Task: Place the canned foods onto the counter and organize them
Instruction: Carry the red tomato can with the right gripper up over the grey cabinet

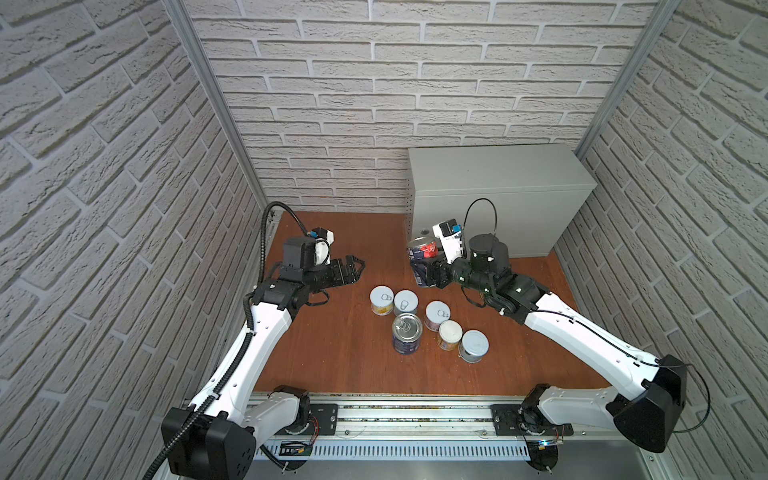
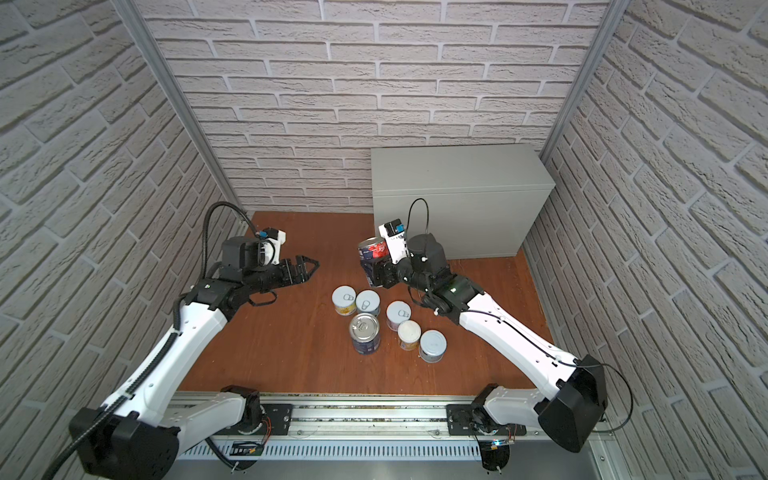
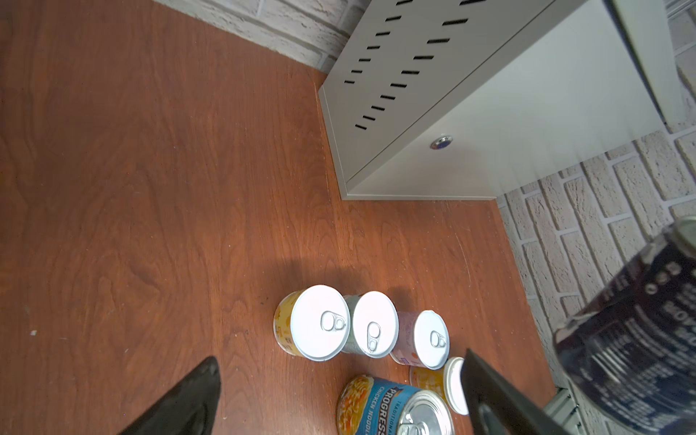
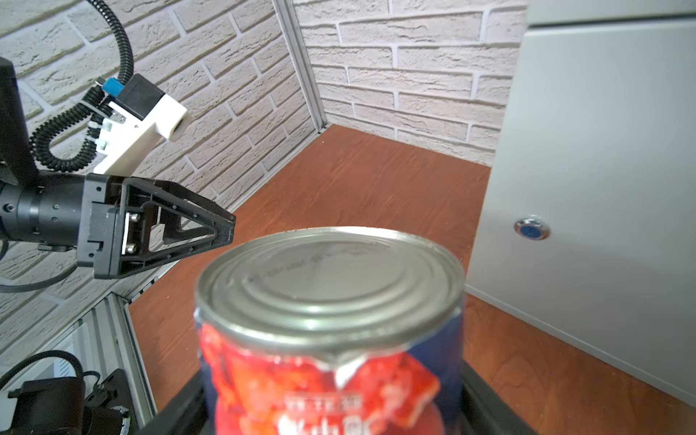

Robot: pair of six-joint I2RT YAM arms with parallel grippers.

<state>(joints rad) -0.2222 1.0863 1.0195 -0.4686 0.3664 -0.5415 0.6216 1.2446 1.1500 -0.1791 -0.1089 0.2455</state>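
My right gripper (image 1: 427,272) (image 4: 331,408) is shut on a tall dark-blue can with a red picture and silver top (image 1: 420,249) (image 2: 371,248) (image 4: 327,293). It holds the can above the table, tilted, just in front of the counter's left end. The counter (image 1: 498,174) (image 2: 457,170) (image 3: 508,124) is a pale grey cabinet with a bare flat top. Several cans stand in a cluster on the wooden table: another tall blue one (image 1: 407,333) (image 3: 391,406) and shorter white-lidded ones, yellow (image 1: 381,300), pink (image 1: 437,316), grey (image 1: 473,345). My left gripper (image 1: 353,268) (image 3: 341,357) hangs open, left of the cluster.
Brick-patterned walls close in on three sides. The wooden tabletop (image 1: 332,353) ends at an aluminium rail (image 1: 395,415) along the front, where both arm bases sit. The counter fills the back right corner, and its round lock (image 4: 531,228) faces forward.
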